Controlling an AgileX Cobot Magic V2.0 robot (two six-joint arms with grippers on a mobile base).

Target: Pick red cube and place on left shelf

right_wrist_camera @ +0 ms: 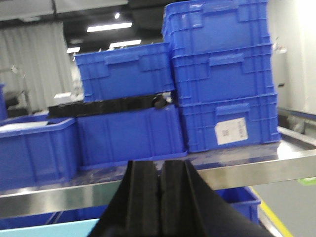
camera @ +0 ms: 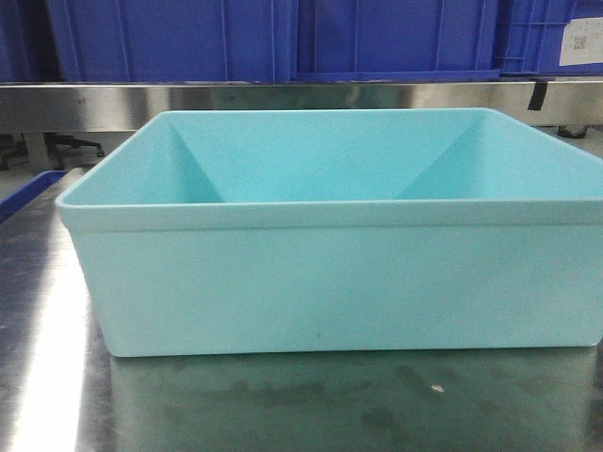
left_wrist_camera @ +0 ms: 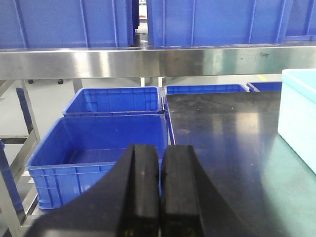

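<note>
My left fingers (left_wrist_camera: 147, 182) are pressed shut on nothing, and my right fingers (right_wrist_camera: 147, 192) likewise. Past the left pair lies the dark worktop (left_wrist_camera: 227, 138), with the teal tub (left_wrist_camera: 298, 113) at its right. The left shelf (left_wrist_camera: 148, 61) spans the far side, carrying blue crates (left_wrist_camera: 74, 22). I cannot tell where the red cube is.

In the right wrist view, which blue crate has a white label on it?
The bottom crate of the three-high stack; its front bears a white sticker, while the other crates show none.
</note>
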